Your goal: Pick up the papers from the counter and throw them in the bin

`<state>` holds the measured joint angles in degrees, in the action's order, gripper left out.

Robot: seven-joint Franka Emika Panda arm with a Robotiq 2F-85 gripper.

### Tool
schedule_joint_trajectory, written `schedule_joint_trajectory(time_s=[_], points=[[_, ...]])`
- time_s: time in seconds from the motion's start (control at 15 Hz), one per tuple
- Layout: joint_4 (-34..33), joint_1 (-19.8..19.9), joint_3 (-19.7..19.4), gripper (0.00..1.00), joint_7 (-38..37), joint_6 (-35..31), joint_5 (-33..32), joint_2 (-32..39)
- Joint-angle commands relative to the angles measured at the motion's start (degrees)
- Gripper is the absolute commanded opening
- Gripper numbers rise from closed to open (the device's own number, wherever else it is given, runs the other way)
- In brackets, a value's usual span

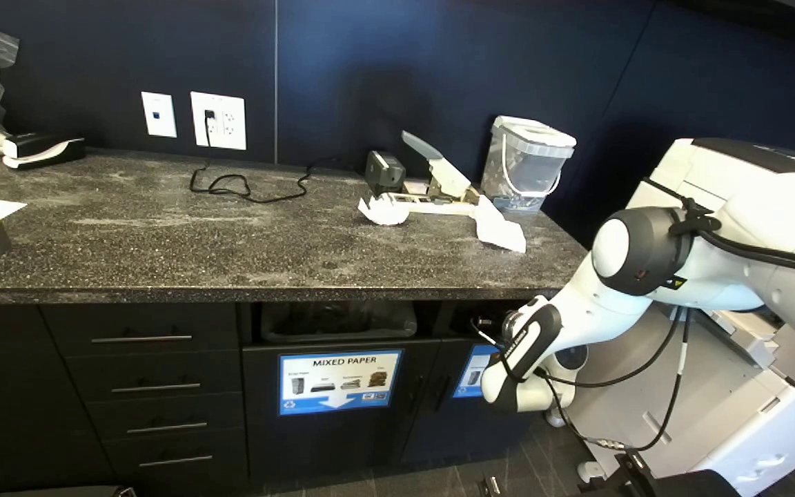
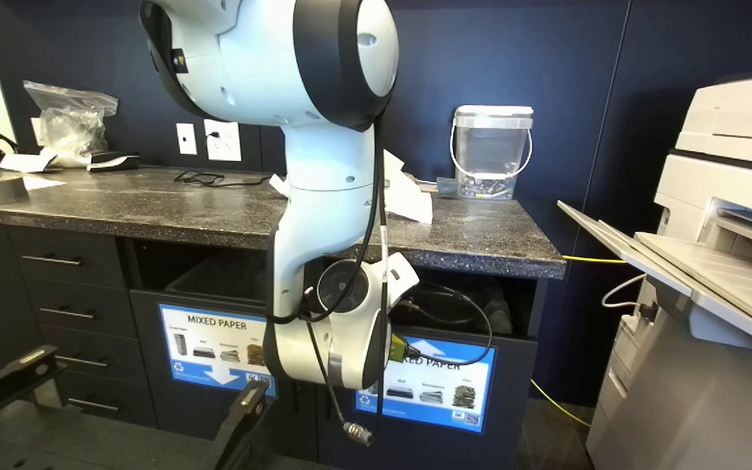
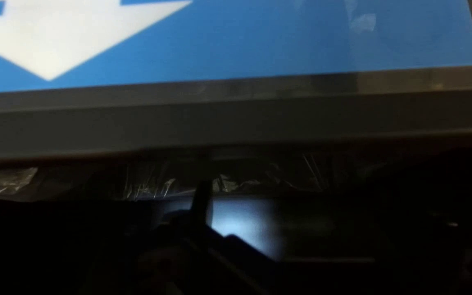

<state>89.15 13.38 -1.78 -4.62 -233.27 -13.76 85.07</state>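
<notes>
Papers [image 1: 499, 225] lie toward the right end of the counter [image 1: 232, 255]. I see the gripper [image 3: 202, 200] at the mouth of the bin [image 2: 506, 391]; too dark to tell whether its jaws are parted or gripping. Judged step: disposal. Next: confirm release, back out, collect remaining papers.

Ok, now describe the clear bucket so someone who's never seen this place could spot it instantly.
Find the long, dark speckled counter; its end nearest the big white printer is where to look. There, close to the dark wall, stands a lidded, see-through bucket. Its drooping white handle sets it apart from the white papers nearby.
</notes>
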Motion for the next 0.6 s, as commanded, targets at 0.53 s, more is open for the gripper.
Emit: schedule_joint_trajectory(time_s=[0.53], points=[[22.47, -1.40, -2.86, 1.00, 0.85, -7.95, 1.03, -14.71]])
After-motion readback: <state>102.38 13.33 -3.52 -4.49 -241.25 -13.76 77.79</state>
